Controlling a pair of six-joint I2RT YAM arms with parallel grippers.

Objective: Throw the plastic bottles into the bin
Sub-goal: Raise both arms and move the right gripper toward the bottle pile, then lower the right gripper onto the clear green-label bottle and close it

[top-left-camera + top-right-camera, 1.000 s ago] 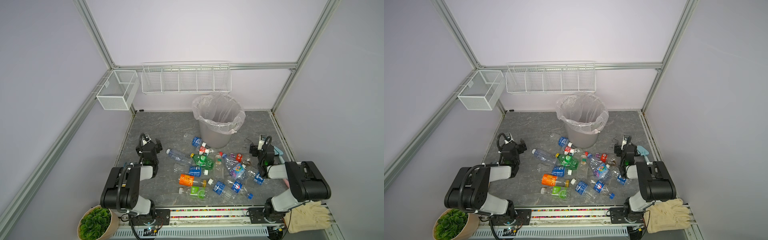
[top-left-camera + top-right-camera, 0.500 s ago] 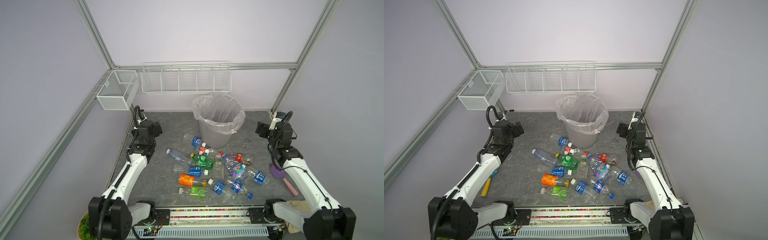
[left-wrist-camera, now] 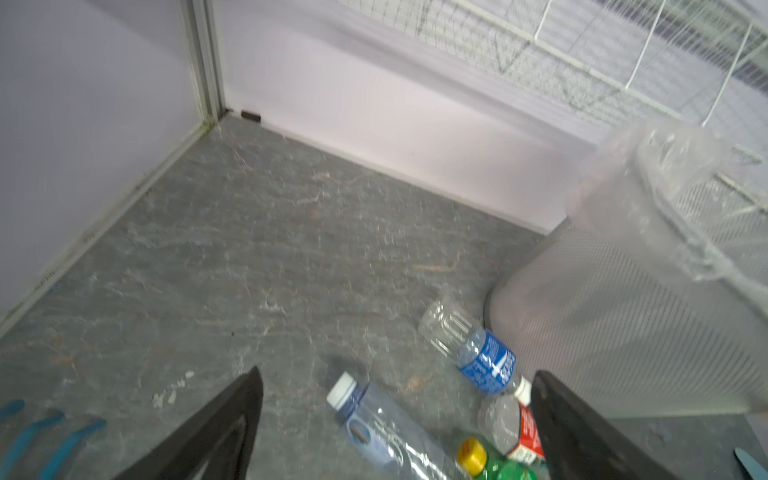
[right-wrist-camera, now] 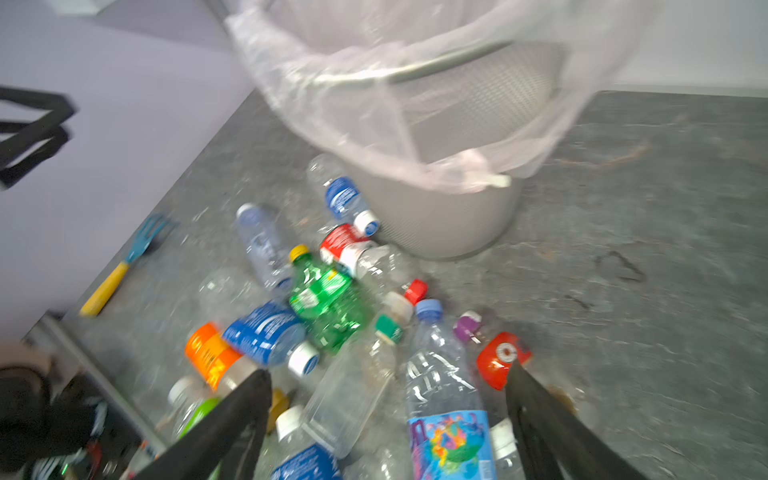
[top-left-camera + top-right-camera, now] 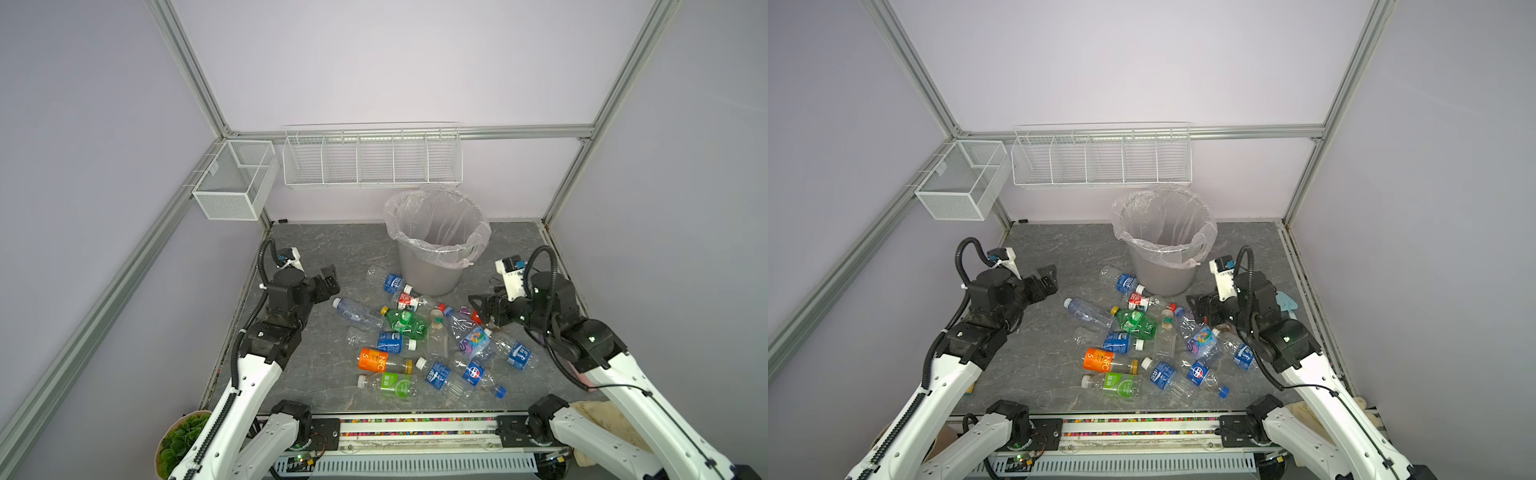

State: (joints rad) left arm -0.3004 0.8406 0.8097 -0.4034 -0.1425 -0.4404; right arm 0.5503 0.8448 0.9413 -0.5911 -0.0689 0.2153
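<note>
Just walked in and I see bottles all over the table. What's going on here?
Two robot arms are set to clear the bottles into the bin. Nothing is held. The left hand hangs open beside the pile, near a clear bottle. The right hand is open too, low at the pile's other side by a bottle with a multicoloured label. All the bottles in view lie on the table; none can be seen in the bin.

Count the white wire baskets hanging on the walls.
2: the small basket hangs on the left side rail; the long divided basket hangs on the back wall, above the bin.
</note>
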